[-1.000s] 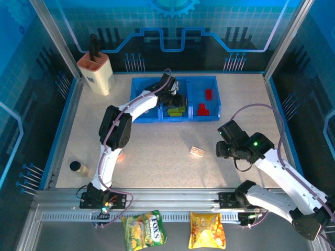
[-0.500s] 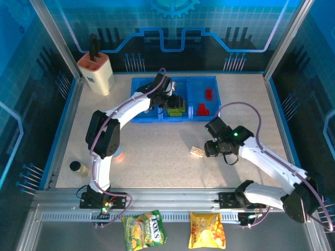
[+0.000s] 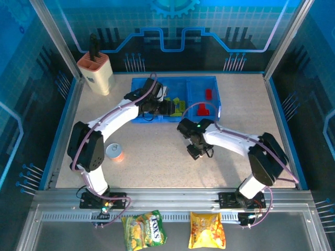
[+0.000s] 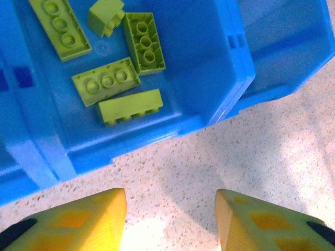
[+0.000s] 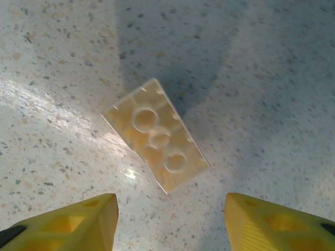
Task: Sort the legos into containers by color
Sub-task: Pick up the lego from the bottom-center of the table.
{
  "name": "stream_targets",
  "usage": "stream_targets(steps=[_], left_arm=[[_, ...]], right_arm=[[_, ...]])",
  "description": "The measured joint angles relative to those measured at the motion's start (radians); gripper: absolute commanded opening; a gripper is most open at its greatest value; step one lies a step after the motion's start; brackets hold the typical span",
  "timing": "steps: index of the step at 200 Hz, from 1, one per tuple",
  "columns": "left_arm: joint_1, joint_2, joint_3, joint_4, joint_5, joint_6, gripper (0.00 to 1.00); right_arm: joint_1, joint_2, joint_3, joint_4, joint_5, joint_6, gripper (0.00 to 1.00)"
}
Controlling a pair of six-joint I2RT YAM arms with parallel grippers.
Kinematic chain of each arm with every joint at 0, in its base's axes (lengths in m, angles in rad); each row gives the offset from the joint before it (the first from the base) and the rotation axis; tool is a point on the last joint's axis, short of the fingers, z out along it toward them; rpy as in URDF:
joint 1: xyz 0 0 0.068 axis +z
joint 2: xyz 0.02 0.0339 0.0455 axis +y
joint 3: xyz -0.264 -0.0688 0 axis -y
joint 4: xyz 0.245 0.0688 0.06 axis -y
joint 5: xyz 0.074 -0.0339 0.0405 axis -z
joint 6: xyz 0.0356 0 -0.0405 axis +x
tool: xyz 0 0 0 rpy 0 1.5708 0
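Observation:
A cream lego point(image 5: 156, 135) lies on the table with its hollow underside up. My right gripper point(image 5: 170, 219) hangs open just above it, a yellow finger point(image 5: 78, 222) on either side of its near end. In the top view the right gripper point(image 3: 196, 152) is at mid-table. The blue containers tray point(image 3: 212, 79) stands at the back. Its middle bin holds several lime green legos point(image 4: 118, 81), and red legos point(image 3: 204, 109) lie in the right bin. My left gripper point(image 4: 170, 219) is open and empty over the tray, at the middle bin. The top view has the left gripper point(image 3: 168, 108) there.
A beige knife block point(image 3: 97, 73) stands at the back left corner. A small round can point(image 3: 114, 151) sits on the table beside the left arm. Two snack bags point(image 3: 144, 229) lie in front of the near rail. Blue walls close in the table.
My right arm swung left across the table to above the cream lego, and its jaws widened. My left gripper drew back over the middle bin toward the tray's near edge.

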Motion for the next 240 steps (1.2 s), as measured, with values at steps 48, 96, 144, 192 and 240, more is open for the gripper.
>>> stream_targets(steps=[48, 96, 144, 192, 240], left_arm=[[0.000, -0.069, -0.080, -0.004, -0.032, 0.003, 0.49], [0.000, -0.129, -0.130, -0.012, -0.068, 0.023, 0.49], [0.000, -0.164, -0.164, -0.027, -0.100, 0.031, 0.49], [0.000, -0.202, -0.202, -0.046, -0.114, 0.043, 0.49], [0.033, -0.293, -0.249, -0.082, -0.116, 0.041, 0.50]], right_arm=[[0.010, 0.128, 0.049, 0.019, -0.003, -0.047, 0.66], [0.010, 0.179, 0.076, 0.026, -0.002, -0.069, 0.64], [0.008, 0.210, 0.086, 0.026, -0.013, -0.069, 0.57], [0.008, 0.219, 0.089, 0.033, -0.045, -0.062, 0.44], [0.011, 0.254, 0.133, 0.012, -0.064, -0.058, 0.37]])
